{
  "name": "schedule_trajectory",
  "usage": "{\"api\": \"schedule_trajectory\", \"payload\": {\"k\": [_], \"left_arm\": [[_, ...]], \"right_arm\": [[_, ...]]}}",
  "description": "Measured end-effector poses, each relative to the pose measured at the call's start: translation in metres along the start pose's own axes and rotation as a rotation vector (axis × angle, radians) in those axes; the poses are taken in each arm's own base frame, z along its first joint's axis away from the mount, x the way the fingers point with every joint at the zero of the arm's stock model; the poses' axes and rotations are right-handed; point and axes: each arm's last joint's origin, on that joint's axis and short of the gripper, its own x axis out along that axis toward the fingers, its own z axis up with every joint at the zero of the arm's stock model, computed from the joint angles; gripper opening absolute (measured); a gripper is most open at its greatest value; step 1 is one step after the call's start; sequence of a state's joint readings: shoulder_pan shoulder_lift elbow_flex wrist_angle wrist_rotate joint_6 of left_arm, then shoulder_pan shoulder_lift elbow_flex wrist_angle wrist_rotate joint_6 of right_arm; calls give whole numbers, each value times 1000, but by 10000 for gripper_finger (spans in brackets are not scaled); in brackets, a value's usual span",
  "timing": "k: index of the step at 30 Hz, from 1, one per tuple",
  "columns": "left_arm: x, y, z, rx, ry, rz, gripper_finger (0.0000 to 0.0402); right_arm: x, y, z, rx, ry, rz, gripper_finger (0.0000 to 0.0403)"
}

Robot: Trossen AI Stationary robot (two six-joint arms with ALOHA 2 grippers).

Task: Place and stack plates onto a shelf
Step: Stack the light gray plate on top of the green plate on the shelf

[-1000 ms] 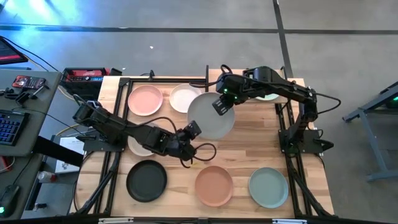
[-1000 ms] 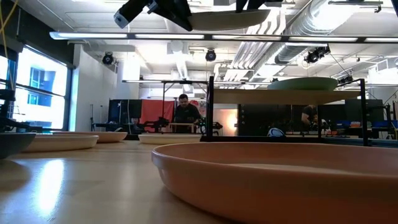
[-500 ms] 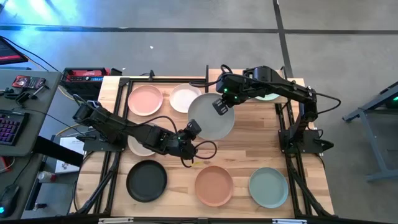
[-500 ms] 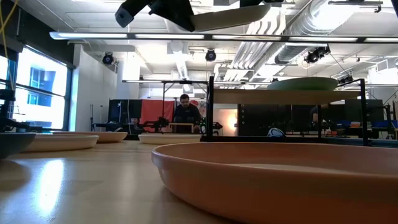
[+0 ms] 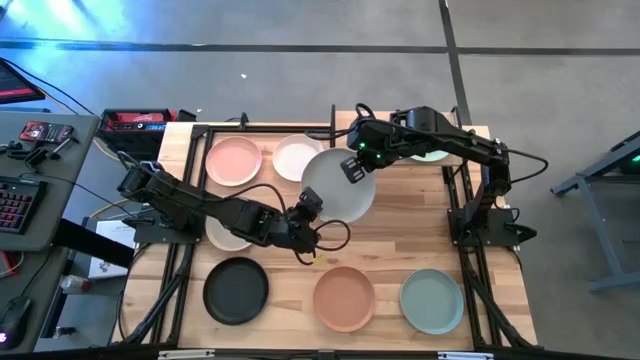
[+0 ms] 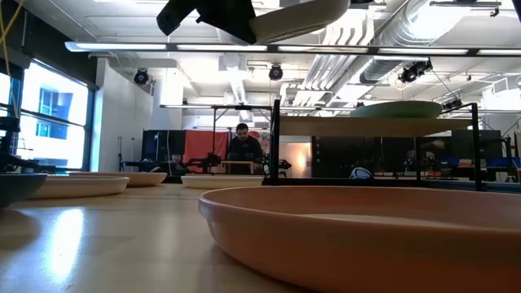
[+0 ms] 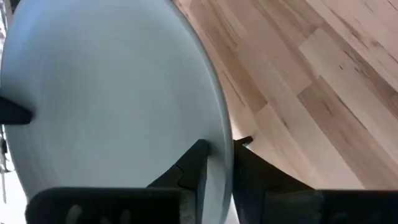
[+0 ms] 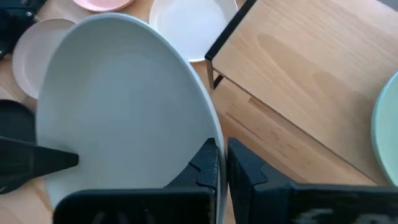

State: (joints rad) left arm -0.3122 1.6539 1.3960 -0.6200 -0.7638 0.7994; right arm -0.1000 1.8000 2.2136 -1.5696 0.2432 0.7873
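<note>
A pale grey plate (image 5: 335, 190) hangs in the air over the middle of the table, tilted in the low view (image 6: 301, 16). My right gripper (image 5: 352, 168) is shut on its far rim. My left gripper (image 5: 308, 207) is at its near-left rim, open, with one finger on each side of the rim (image 7: 222, 146). The shelf (image 5: 405, 160) stands at the far right on black uprights. A pale green plate (image 5: 430, 152) rests flat on its wooden panel (image 8: 298, 74). My right gripper pinches the grey plate's rim (image 8: 214, 134) between its two fingers, coming steeply from above on the plate's far side. The plate is lifted clear of the table and tilted. My left gripper has the rim (image 7: 225, 124) between its parted fingers; whether either finger touches it, I cannot tell.
On the tabletop lie a pink plate (image 5: 233, 160) and a white plate (image 5: 297, 157) at the far left, a cream plate (image 5: 225, 232) under my left arm, and a black plate (image 5: 236, 290), a terracotta plate (image 5: 343, 297) and a grey-green plate (image 5: 432, 300) along the near edge.
The grey plate has tipped. In the low view it was level a second ago, and now its right side stands higher than its left. Both arms have stayed in place.
</note>
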Motion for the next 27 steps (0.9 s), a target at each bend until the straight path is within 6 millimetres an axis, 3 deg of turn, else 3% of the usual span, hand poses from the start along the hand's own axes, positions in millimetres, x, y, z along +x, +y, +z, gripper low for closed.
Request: {"api": "schedule_trajectory", "payload": {"k": [10,16,27], "left_arm": [[3,1,-1,-192,-29,-43,112],[1,-4,-4,-222,6,-64,121],[-1,-7,-4,-238,25,-77,119]], "right_arm": [[32,1,-11,18,101,-87,1],[32,0,-10,31,91,-93,1],[19,-22,1,70,40,-108,0]]}}
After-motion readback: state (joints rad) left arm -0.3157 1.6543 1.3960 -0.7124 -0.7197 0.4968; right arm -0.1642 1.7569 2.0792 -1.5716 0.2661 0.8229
